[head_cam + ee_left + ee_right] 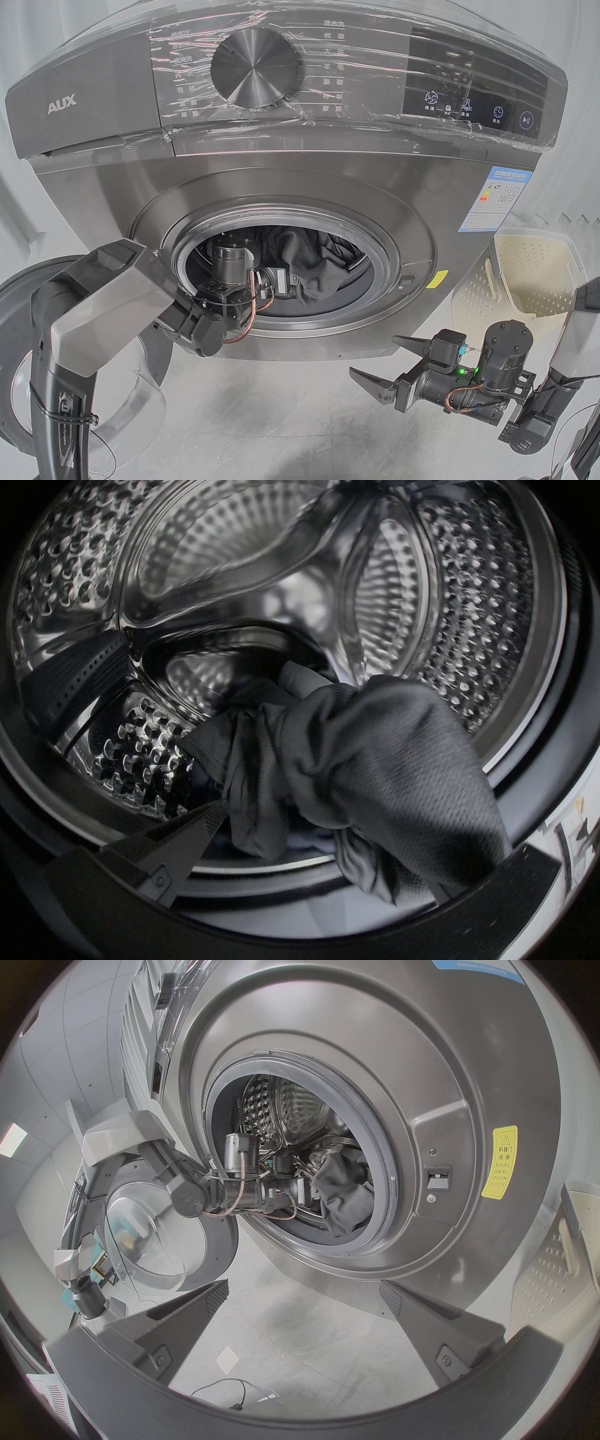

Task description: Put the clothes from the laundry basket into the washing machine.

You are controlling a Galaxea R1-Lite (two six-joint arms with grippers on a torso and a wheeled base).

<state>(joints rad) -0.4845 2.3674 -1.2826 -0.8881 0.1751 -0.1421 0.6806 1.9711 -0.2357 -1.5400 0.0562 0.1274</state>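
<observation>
Dark garment, soft and light, is draping over your open left end effector at frame centre; grip a bunched fold.

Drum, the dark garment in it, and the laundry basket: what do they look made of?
Drum: metal, likely stainless steel; shiny, reflective, embossed and perforated.
Dark garment: thin knit, probably synthetic; a fine mesh weave shows, it folds limply, and the surface is matte.
Laundry basket: moulded plastic, it seems; cream, matte, with regular rows of holes.
</observation>
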